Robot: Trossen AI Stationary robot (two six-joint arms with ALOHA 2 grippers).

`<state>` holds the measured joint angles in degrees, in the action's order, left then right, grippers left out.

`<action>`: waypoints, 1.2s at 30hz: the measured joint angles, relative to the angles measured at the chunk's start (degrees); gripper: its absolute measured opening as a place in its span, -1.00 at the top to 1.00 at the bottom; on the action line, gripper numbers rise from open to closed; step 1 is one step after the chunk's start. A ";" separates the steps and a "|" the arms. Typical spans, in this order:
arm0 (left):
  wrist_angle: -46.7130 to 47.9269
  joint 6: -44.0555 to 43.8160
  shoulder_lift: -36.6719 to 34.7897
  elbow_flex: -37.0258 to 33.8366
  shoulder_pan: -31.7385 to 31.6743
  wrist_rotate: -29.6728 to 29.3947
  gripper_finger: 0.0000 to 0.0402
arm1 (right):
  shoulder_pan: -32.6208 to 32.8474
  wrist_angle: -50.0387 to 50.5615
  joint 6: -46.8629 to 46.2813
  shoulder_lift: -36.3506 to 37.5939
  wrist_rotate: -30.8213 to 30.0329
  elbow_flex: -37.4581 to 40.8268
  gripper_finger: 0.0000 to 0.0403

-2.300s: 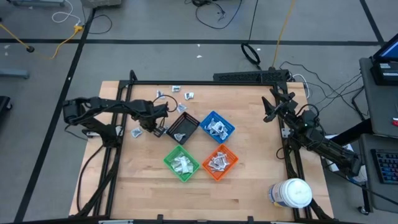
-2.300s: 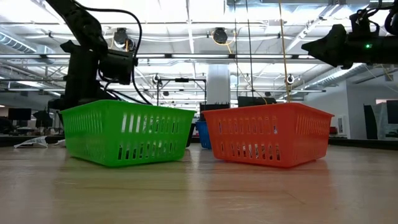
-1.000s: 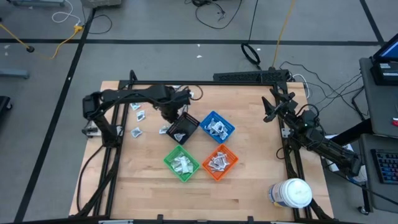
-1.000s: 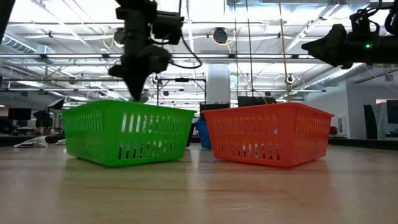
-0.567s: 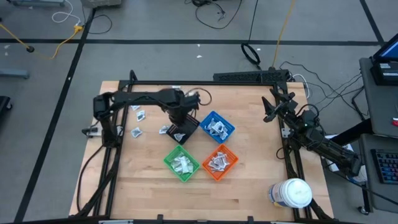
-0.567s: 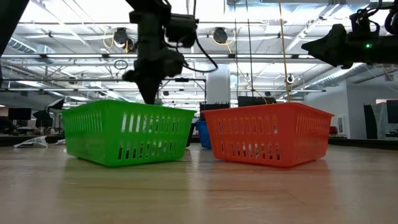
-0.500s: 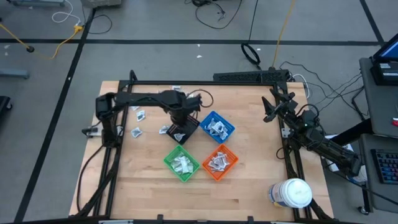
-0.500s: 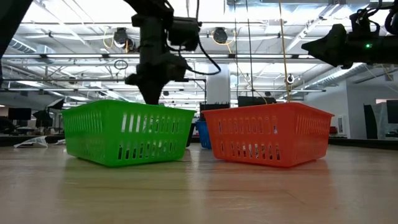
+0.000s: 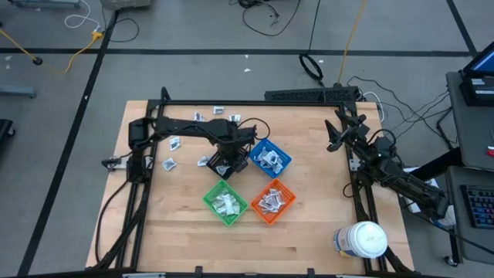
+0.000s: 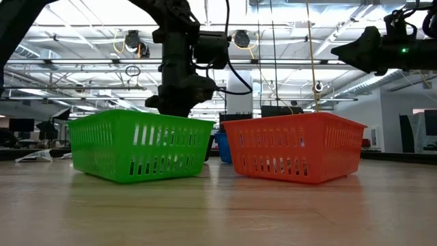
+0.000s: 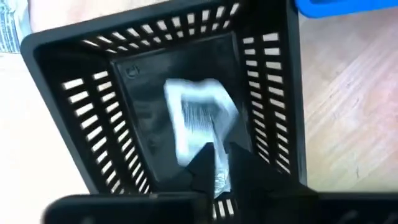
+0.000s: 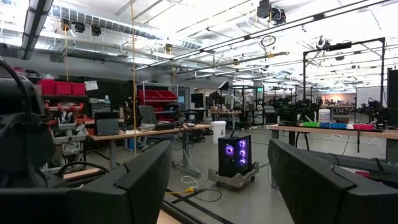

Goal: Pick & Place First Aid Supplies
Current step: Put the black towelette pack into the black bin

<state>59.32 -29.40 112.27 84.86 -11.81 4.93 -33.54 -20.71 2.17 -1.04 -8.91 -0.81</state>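
We see the left gripper (image 11: 216, 163) over the black bin (image 11: 273, 93), fingers barely parted around a white packet (image 11: 198, 121); the right gripper (image 12: 217, 186) waits, spread wide.

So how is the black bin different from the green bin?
The black bin sits farther back on the table, right under the left gripper; the green bin sits nearer the front with nothing over it. From above the black bin is mostly hidden by the arm, while the green bin shows a heap of white packets. Both are small square bins with slotted sides.
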 joint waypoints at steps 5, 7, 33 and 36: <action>0.03 0.60 -0.22 0.00 -0.07 0.63 0.36 | 0.00 0.00 0.00 -0.02 0.00 -0.01 -0.31; -0.05 0.61 -0.22 0.00 -0.08 0.65 0.20 | 0.00 0.00 0.00 0.00 0.00 -0.01 -0.31; 2.79 1.20 -8.14 0.11 -9.10 2.56 -0.15 | 0.00 -0.02 0.00 -0.02 0.02 0.01 -0.30; 2.98 0.86 -9.31 -0.97 -10.54 2.55 -0.12 | 0.00 0.00 0.00 -0.02 0.00 0.01 -0.31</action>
<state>62.30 -28.54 102.96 83.88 -22.35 7.49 -33.54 -20.71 2.17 -1.06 -8.91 -0.80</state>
